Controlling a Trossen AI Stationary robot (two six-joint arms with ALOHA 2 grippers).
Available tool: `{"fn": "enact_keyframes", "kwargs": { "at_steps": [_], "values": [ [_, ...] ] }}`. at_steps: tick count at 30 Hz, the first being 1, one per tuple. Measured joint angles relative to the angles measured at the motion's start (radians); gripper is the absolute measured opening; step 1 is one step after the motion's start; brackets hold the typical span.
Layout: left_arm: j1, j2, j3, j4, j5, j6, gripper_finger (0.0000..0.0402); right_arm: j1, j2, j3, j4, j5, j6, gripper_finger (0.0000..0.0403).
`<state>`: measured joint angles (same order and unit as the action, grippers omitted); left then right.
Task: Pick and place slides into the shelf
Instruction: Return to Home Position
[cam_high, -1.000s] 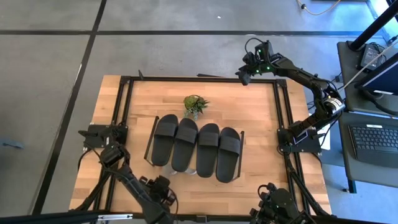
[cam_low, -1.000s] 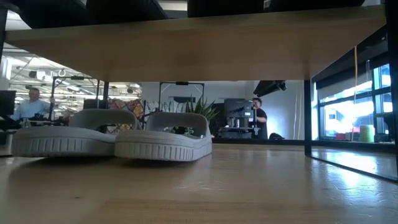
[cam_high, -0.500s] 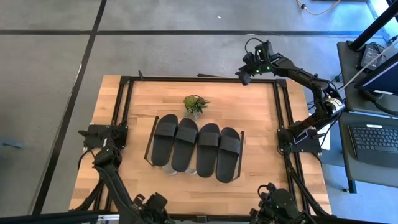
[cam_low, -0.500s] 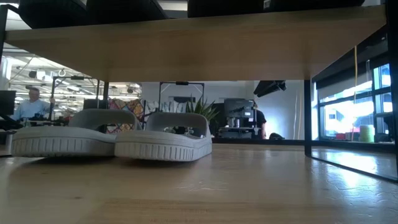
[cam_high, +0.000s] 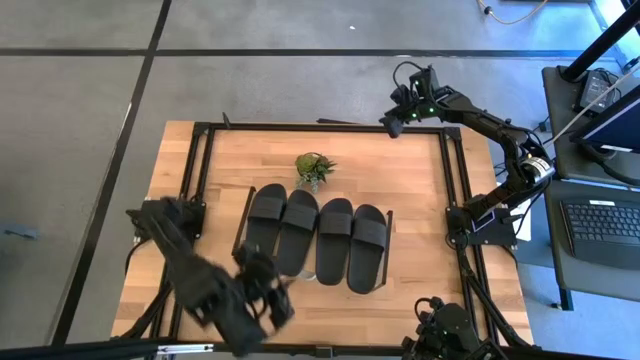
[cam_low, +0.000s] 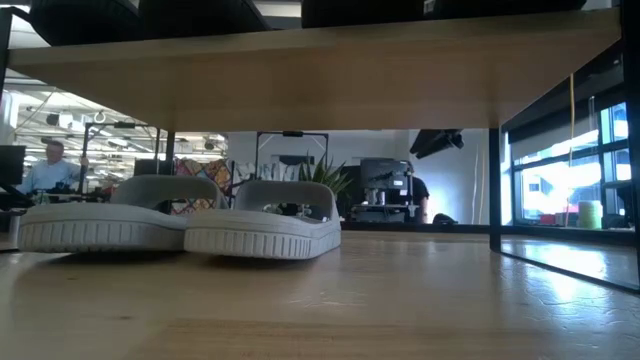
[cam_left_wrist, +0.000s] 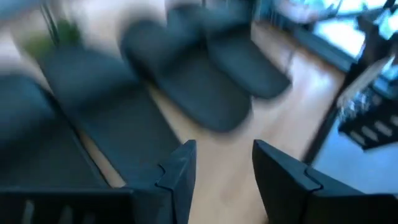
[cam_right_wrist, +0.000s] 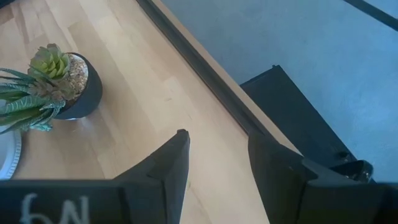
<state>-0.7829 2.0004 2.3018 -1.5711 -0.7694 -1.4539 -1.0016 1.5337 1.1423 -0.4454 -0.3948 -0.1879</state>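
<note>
While four black slides (cam_high: 315, 237) lie atop the shelf (cam_high: 243, 230) in the high view, the low view finds two pale slides (cam_low: 262, 225) beneath it. Wrist views: left gripper (cam_left_wrist: 224, 171), near the table's front edge, and right gripper (cam_right_wrist: 217, 158), at the far corner, both gape empty. The slides are likely light, bendy rubber; grasp one by the strap (cam_low: 290, 192).

The table (cam_high: 410, 190), a light wooden top framed by black rails, carried the shelf (cam_high: 243, 228) near its middle. Four black slides (cam_high: 333, 240) lay side by side on the shelf's board, filling its width, the two on the right arm's side set a little nearer the front edge. Under the board, two white slides (cam_low: 265, 228) rested directly on the table, close together, toward the left arm's end. A plant (cam_high: 313, 170) stood on the table just behind the shelf.
</note>
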Motion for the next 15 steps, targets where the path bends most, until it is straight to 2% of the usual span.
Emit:
{"fn": "enact_keyframes", "kwargs": {
  "at_steps": [3, 6, 11, 15],
  "values": [
    [0.048, -0.097, 0.0, 0.0, -0.116, 0.221, 0.0147, 0.0, 0.0, 0.0, -0.005, 0.0, 0.0, 0.0165],
    [0.114, -0.193, 0.0, 0.0, -0.185, 0.452, 0.0147, 0.0, 0.0, 0.0, -0.005, 0.0, 0.0, 0.0165],
    [0.276, -0.337, 0.0, 0.0, -0.213, 0.723, 0.0147, 0.0, 0.0, 0.0, -0.004, -0.001, 0.0, 0.0165],
    [0.423, -0.449, -0.033, -0.001, -0.216, 0.833, 0.0147, 0.0, 0.0, 0.0, 0.0, -0.002, 0.003, 0.0165]
  ]
}}
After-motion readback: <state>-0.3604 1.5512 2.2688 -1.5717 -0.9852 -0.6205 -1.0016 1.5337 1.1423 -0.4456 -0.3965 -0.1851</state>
